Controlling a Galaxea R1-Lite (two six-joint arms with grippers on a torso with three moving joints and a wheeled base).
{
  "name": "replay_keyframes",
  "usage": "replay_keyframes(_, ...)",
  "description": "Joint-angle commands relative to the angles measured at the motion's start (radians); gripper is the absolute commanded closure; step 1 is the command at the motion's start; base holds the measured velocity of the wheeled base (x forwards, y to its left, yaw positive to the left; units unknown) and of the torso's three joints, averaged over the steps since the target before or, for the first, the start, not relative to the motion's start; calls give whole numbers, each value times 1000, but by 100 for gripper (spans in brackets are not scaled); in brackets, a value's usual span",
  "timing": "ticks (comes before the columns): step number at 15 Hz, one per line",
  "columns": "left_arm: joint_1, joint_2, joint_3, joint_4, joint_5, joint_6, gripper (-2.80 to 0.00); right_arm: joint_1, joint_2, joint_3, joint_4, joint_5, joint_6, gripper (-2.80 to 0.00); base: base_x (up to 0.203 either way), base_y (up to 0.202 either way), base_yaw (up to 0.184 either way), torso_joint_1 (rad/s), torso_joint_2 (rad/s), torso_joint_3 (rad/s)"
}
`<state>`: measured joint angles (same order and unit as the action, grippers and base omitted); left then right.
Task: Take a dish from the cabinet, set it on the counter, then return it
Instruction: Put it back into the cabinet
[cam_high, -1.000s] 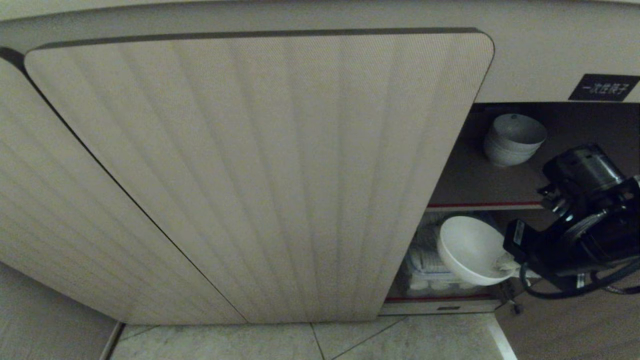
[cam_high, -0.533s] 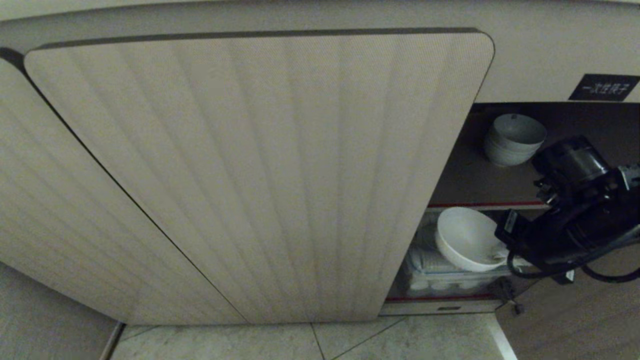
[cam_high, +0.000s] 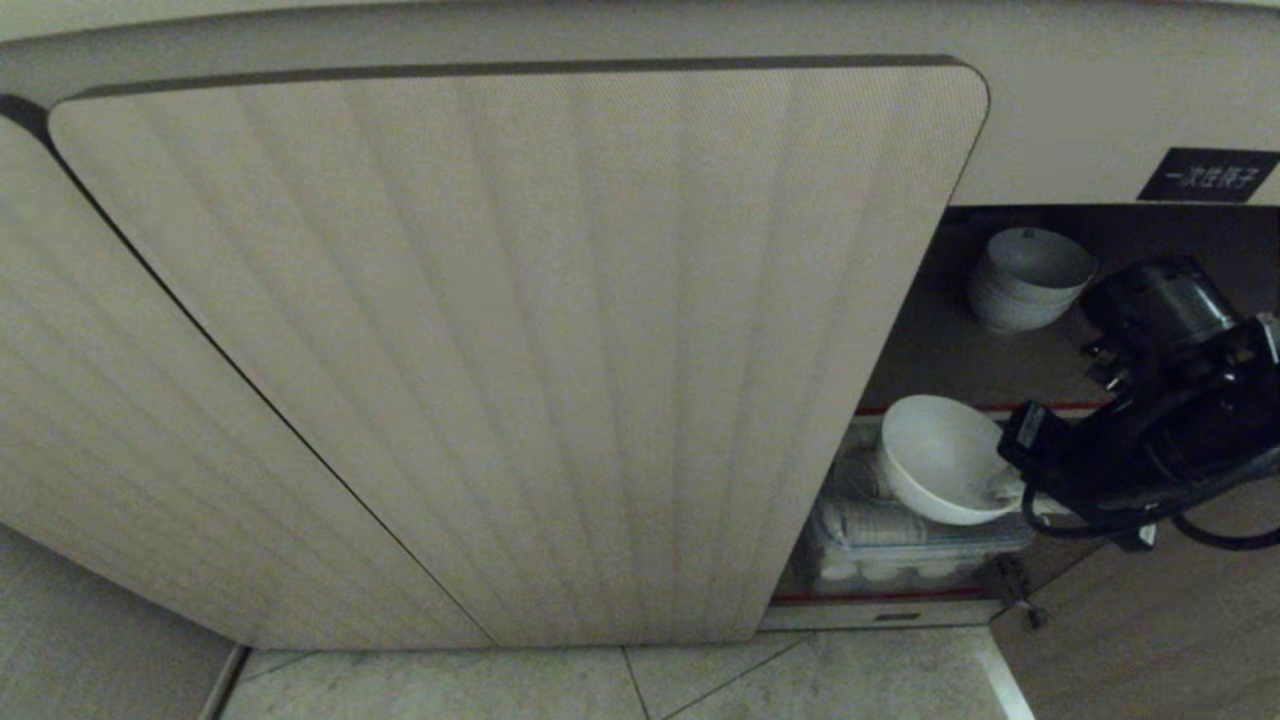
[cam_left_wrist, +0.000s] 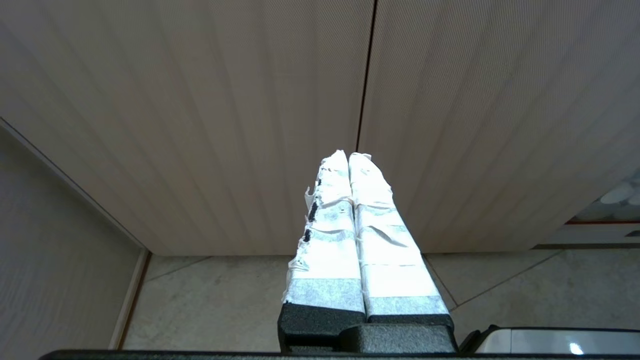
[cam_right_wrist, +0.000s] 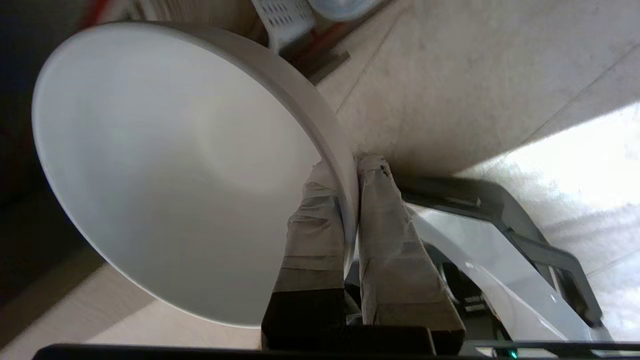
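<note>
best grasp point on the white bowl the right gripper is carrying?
The rim. The white bowl is thin-walled and wide, so pinch its edge with one of the fingers inside and one outside, coming from the open right side of the cabinet, as the right gripper does now.

The right gripper (cam_right_wrist: 350, 167) is seen from behind its two tape-wrapped fingers (cam_right_wrist: 312, 220), which are clamped on the rim of the white dish (cam_right_wrist: 170, 165). One finger is laid against the inside of the bowl and the other against its outer wall, with only the thin rim between them. The dish is held tilted on edge, its smooth hollow turned toward the camera. Beyond the fingertips, pale stone floor tiles (cam_right_wrist: 450, 75) with thin joints are seen. Farther past the rim of the dish, a white perforated basket (cam_right_wrist: 285, 20) and a red-striped shelf edge (cam_right_wrist: 325, 37) are partly visible. A grey-and-white part of the robot's base (cam_right_wrist: 500, 250) is seen just beside the outer finger.
</note>
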<state>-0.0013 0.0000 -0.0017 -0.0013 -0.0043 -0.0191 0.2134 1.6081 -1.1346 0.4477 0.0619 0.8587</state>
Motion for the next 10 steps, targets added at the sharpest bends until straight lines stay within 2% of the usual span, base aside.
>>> replay_keyframes(1,0,0,0,0,0,-1,0,-11,5,-20,2,-1,5,0,0,0,0,0,0,0)
replay_keyframes(5,1,0,0,0,0,-1,0,-17,34,-82,9,-33,60,0,0,0,0,0,0,0)
replay_keyframes(10,0,0,0,0,-1,-1,0,-26,59,-85,4,-45,83,0,0,0,0,0,0,0)
